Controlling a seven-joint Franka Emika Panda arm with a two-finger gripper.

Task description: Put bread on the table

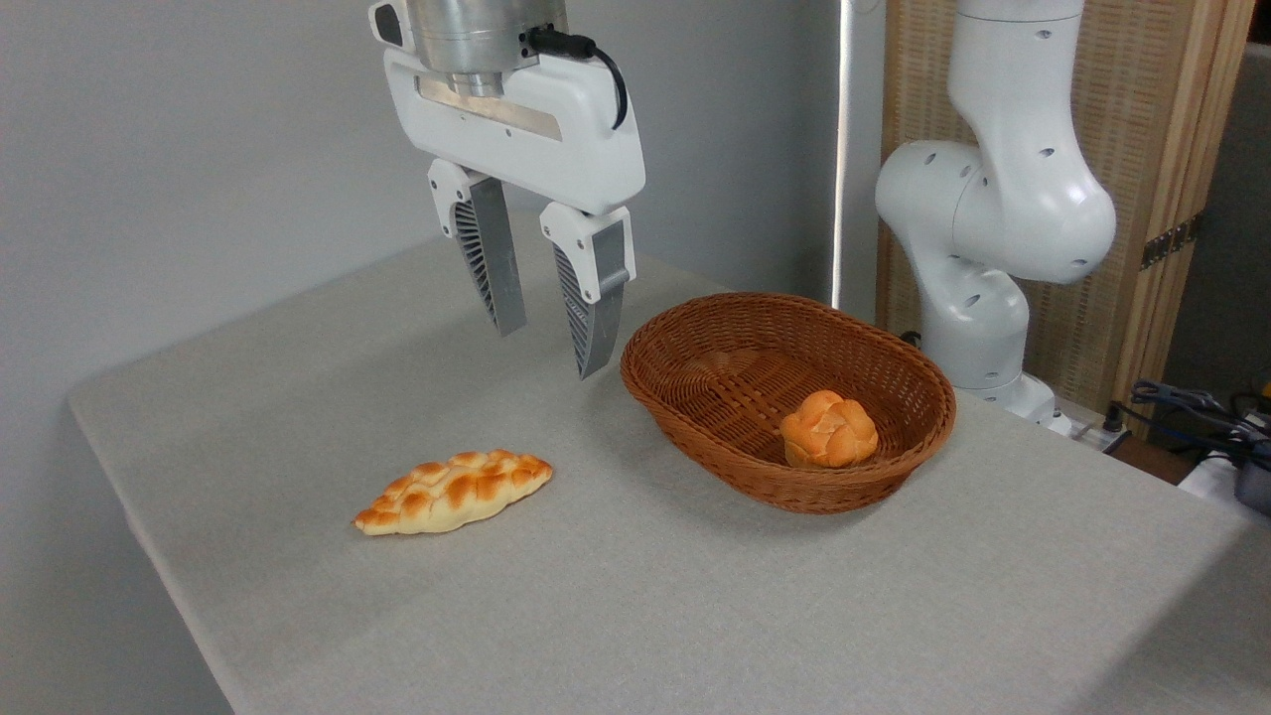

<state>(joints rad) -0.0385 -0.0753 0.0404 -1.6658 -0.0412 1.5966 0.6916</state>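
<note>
Already the bread (454,492) lies flat on the table (695,596) toward its front-left edge, its long axis running left-low to right-high, below and left of the gripper (549,338), which hangs empty with jaws apart beside the basket (794,487).
</note>
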